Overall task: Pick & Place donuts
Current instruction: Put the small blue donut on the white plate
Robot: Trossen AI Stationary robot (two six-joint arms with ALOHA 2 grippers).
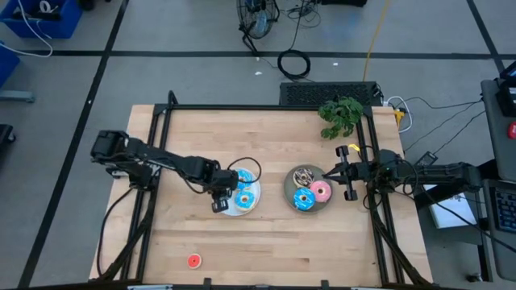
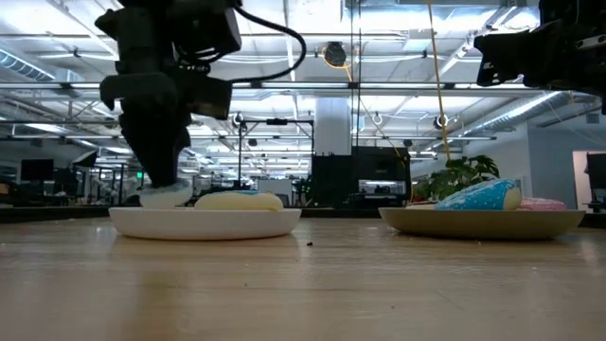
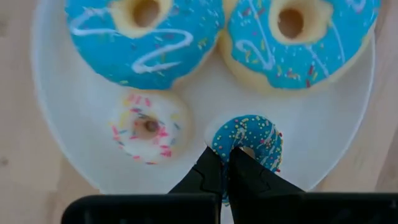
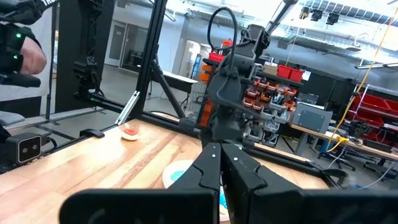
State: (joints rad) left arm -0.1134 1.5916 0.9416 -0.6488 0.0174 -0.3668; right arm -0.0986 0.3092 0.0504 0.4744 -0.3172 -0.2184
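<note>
At the near left of the light wooden table (image 1: 266,234), a small red-iced ring donut (image 1: 193,260) lies alone, well apart from both plates.

Moving right, the left gripper (image 3: 226,163) is down at the round white plate (image 1: 228,211), on its left rim. Its two dark fingers stand almost together, nipping the rim of a tiny blue-iced sprinkled ring donut (image 3: 250,138); one finger appears to sit at the ring's hole, the other outside it. The hold looks like a pinch on the ring wall. Three other donuts share the plate: two large blue-iced rings with white drizzle (image 3: 144,37) (image 3: 297,38), touching each other, and a tiny white-iced sprinkled ring (image 3: 147,127) just beside the gripped one. In the low view the tiny donut is down at the plate.

Further right, the round grey plate (image 1: 289,190) carries a blue ring (image 1: 304,199), a pink ring (image 1: 321,191) and a brown sprinkled ring (image 1: 304,176).

At the table's right edge the right gripper (image 1: 349,172) waits, just beside the grey plate. Its fingers lie close together with nothing between them.

Judgement: the step in hand is setting down the tiny blue donut on the white plate. The next move calls for opening the fingers to release it at the white plate, presumably. The narrow pinch may let the ring swing or slip.
</note>
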